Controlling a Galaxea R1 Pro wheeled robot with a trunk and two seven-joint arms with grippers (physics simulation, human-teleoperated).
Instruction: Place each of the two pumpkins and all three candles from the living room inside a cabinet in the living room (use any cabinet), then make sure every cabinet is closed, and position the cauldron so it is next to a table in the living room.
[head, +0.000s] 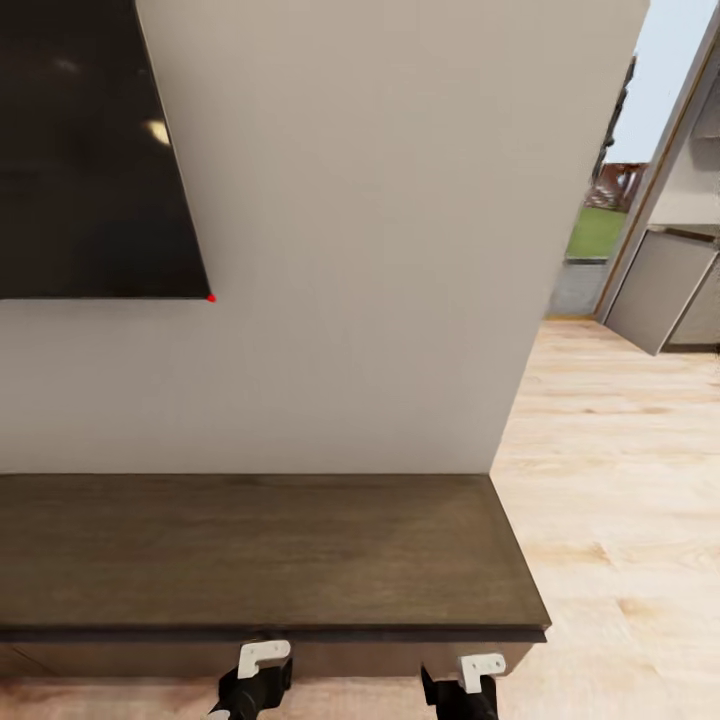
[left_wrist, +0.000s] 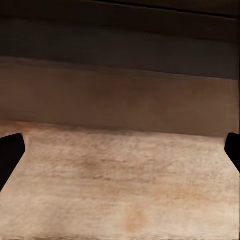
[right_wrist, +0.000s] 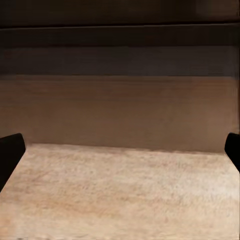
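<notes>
The cabinet (head: 260, 550), a long low dark-brown wood console, stands against the wall right in front of me, and its top is bare. Its right end stops at about the wall's corner. My left arm (head: 262, 680) and right arm (head: 470, 685) hang low before its front edge. In the left wrist view my left gripper (left_wrist: 120, 155) is open, fingertips (left_wrist: 11, 152) wide apart, facing the cabinet's front (left_wrist: 120, 100) above the floor. My right gripper (right_wrist: 120, 155) is open too, facing the cabinet's front (right_wrist: 120, 110). The pumpkins, candles and cauldron are out of view.
A black television (head: 90, 150) hangs on the pale wall (head: 380, 250) above the cabinet's left part. Light wood floor (head: 620, 520) runs past the cabinet's right end toward a glass door (head: 595, 240) and a grey open panel (head: 660, 290).
</notes>
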